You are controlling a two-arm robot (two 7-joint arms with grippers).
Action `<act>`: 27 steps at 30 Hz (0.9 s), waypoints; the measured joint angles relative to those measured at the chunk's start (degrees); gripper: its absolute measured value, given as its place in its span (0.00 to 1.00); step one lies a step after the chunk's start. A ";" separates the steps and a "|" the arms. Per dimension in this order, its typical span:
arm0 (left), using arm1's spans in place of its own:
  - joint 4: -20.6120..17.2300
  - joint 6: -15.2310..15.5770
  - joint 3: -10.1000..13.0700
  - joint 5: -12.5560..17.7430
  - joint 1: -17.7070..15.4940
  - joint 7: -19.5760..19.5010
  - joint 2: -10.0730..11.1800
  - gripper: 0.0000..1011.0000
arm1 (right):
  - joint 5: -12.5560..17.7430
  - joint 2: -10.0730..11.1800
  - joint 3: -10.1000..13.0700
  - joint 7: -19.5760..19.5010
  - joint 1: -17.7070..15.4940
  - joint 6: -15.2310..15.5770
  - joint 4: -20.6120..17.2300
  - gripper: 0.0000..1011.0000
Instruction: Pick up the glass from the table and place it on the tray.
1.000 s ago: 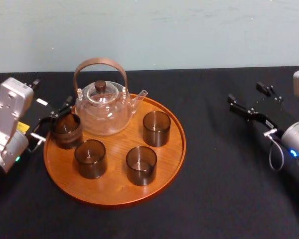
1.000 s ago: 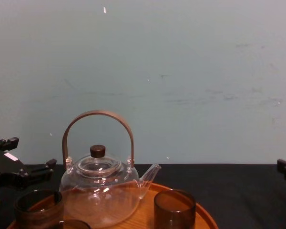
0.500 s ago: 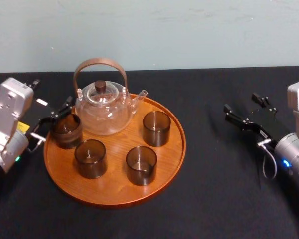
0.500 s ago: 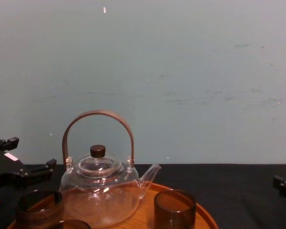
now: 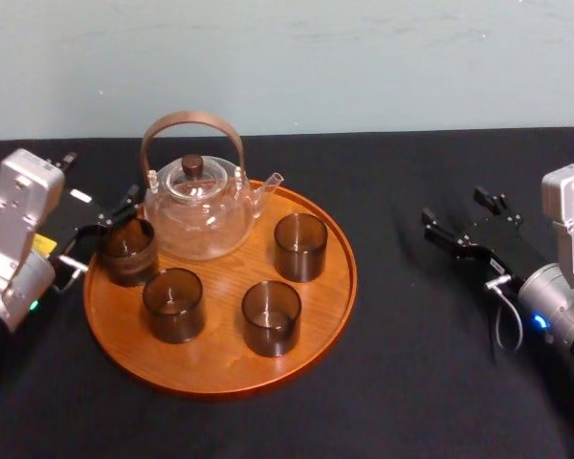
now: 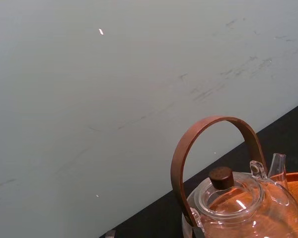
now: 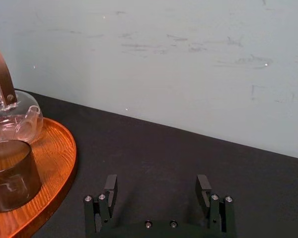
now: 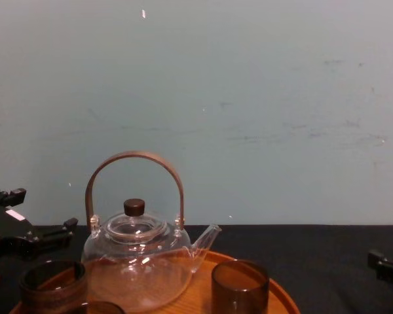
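Observation:
Several smoky brown glasses stand upright on the round wooden tray point(image 5: 220, 368), and none stands on the black table point(image 5: 411, 363). The glass point(image 5: 127, 251) nearest the tray's left rim shows low in the chest view as the glass point(image 8: 52, 282). My left gripper point(image 5: 103, 239) sits just left of it, fingers apart, holding nothing. My right gripper point(image 5: 454, 206) hovers open and empty over the cloth to the right of the tray. In the right wrist view, the right gripper point(image 7: 157, 184) points over bare black cloth, with the tray point(image 7: 59, 148) and a glass point(image 7: 10, 173) off to the left.
A clear glass teapot point(image 5: 196, 206) with an arched brown handle stands at the back of the tray, right beside the left-rim glass. Other glasses point(image 5: 173, 304), point(image 5: 271, 316), point(image 5: 300, 247) fill the tray's middle and right. Bare black cloth lies between tray and right gripper.
My right gripper has drifted left toward the tray and sunk lower, still open. The left gripper, the glasses and the teapot have not moved.

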 joint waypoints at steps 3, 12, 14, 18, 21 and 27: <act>0.00 0.00 0.00 0.00 0.00 0.00 0.00 0.99 | -0.17 -0.06 0.02 0.07 0.00 0.15 0.01 0.99; 0.00 0.00 0.00 0.00 0.00 0.00 0.00 0.99 | -0.11 -0.01 0.00 0.05 0.02 0.14 0.01 0.99; 0.00 0.00 0.00 0.00 0.00 0.00 0.00 0.99 | -0.09 0.00 -0.01 0.05 0.03 0.13 0.01 0.99; 0.00 0.00 0.00 0.00 0.00 0.00 0.00 0.99 | -0.04 0.02 -0.03 0.02 0.03 0.12 0.00 0.99; 0.00 0.00 0.00 0.00 0.00 0.00 0.00 0.99 | 0.00 0.03 -0.06 0.00 0.03 0.11 0.00 0.99; 0.00 0.00 0.00 0.00 0.00 0.00 0.00 0.99 | 0.08 0.06 -0.09 -0.04 0.03 0.08 0.00 0.99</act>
